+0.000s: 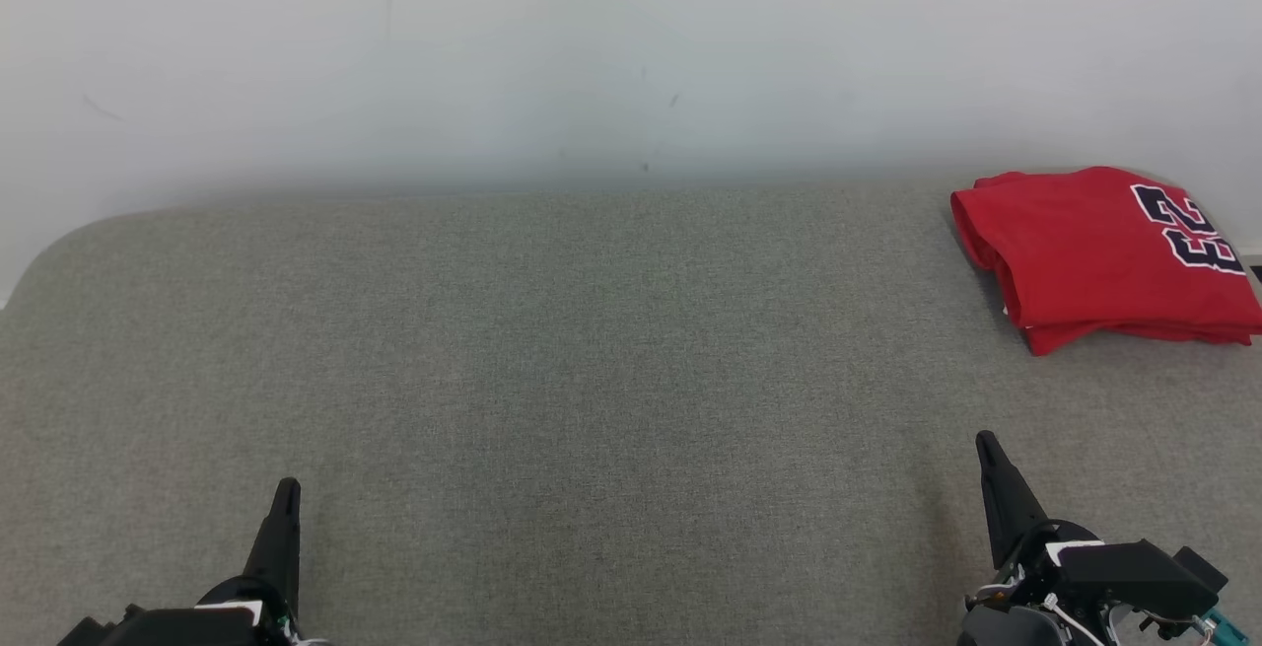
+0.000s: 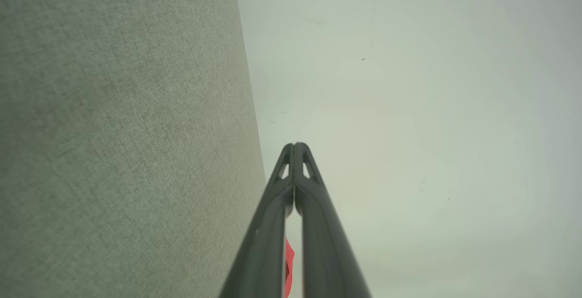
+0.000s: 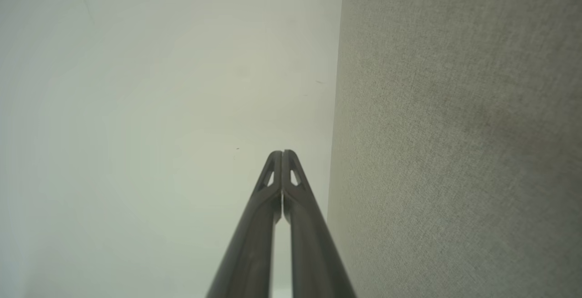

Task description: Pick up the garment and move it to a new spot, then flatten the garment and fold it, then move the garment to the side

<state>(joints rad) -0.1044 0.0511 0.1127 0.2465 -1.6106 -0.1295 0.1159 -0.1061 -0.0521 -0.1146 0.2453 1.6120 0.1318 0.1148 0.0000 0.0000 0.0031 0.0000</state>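
Folded red shirt (image 1: 1099,261) set aside at far right of grey table (image 1: 592,380); left gripper (image 1: 286,493) and right gripper (image 1: 988,449) both closed, empty, well apart from it at near edge; judged complete, with nothing left to do

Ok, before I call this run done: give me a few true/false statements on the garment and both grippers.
1. The red garment lies folded at the far right of the grey surface. True.
2. The left gripper holds the garment. False: it is shut on nothing, far from the garment.
3. The right gripper is shut and empty. True.
4. The garment is spread flat mid-surface. False: it is a folded stack by the right edge.
5. The garment shows dark numerals edged in white. True.
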